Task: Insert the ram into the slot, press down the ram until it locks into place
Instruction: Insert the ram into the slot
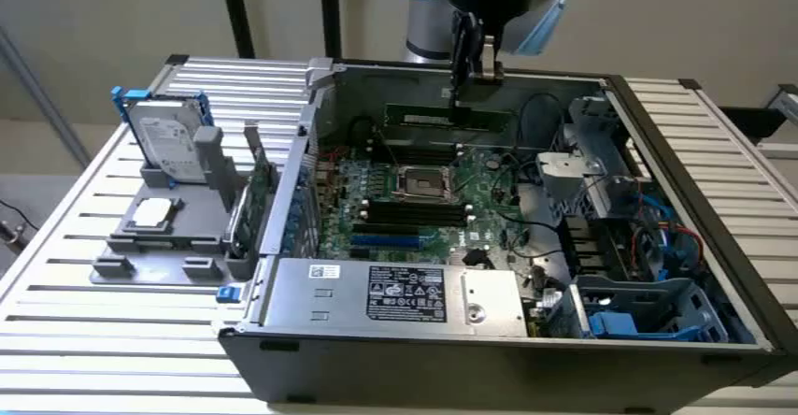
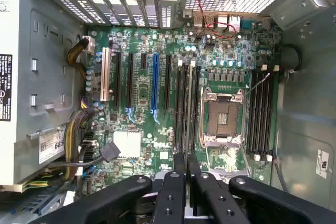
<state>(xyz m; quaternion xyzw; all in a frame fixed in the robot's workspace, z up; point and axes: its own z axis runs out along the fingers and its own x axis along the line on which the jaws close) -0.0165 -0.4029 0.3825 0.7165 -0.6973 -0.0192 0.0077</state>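
Grey metal slats make the table (image 1: pixel 75 275), and the biggest thing on it is an open computer case (image 1: pixel 499 359) lying on its side. Inside the case, the green motherboard (image 1: pixel 424 209) covers the floor. A silver power supply (image 1: pixel 399 293) with a black label lies along the near wall, and a blue drive cage (image 1: pixel 648 307) sits at the exterior view's right.

On the table at the exterior view's left stands a grey holder (image 1: pixel 149 237). It carries a hard drive (image 1: pixel 168 144) upright and a green expansion card (image 1: pixel 258 200) on its edge, just beside the case wall.

The empty processor socket (image 1: pixel 418 183) lies in the middle of the board, with black memory slots (image 1: pixel 412 211) just beside it.

The ram (image 1: pixel 447 116) hangs level above the far part of the board, apart from the slots. The gripper (image 1: pixel 472 77) holds it by its upper edge, jaws closed on it. Black cables near the far wall run close behind the stick.

In the wrist view the two fingers (image 2: pixel 170 192) stand almost together. The stick between them is seen edge-on and is hard to make out against the slots (image 2: pixel 186 103) below. The arm is cut off by the top of the exterior view.
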